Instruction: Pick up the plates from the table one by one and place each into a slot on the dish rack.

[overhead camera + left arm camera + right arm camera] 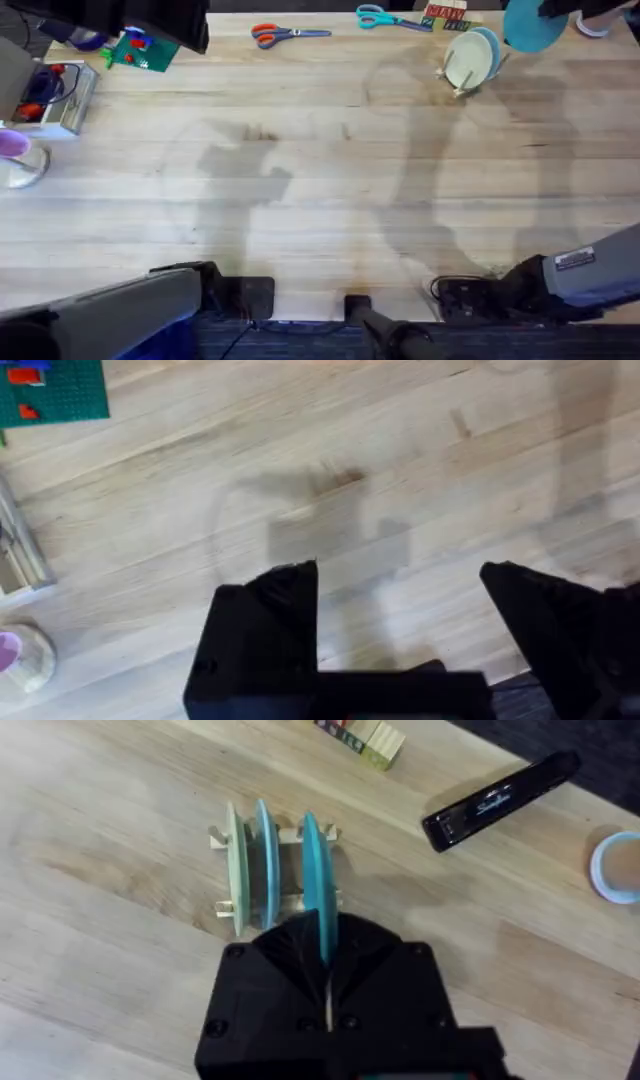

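Observation:
The wooden dish rack stands at the table's far right. A cream plate and a pale blue plate stand upright in its slots. My right gripper is shut on the rim of a bright cyan plate, held edge-on next to those two. In the overhead view this plate hangs raised, just right of the rack. My left gripper is open over bare wood on the left.
Red scissors, teal scissors and toy blocks lie along the far edge. A black stapler and a tape roll sit near the rack. A green baseplate, metal box and glass stand at left.

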`<state>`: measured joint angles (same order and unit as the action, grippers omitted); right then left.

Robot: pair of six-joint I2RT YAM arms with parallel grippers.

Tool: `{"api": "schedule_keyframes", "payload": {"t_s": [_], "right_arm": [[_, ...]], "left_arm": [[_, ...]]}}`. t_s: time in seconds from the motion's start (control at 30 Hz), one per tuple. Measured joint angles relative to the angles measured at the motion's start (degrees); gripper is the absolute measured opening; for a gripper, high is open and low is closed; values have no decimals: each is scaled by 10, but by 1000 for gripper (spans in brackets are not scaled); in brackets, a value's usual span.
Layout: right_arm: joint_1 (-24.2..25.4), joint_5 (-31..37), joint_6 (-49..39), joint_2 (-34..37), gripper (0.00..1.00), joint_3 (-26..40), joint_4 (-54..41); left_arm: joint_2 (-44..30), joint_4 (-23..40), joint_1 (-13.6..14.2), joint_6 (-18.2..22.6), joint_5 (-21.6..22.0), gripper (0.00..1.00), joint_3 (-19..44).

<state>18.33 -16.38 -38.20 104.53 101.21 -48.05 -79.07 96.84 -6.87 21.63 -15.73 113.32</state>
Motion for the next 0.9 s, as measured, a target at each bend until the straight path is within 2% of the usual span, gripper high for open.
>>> {"api": "schedule_keyframes", "payload": {"t_s": [0.9], "right_arm": [[-21,0,0,31,31,0,10]], "left_arm": [[0,0,0,0,0,993,0]]}}
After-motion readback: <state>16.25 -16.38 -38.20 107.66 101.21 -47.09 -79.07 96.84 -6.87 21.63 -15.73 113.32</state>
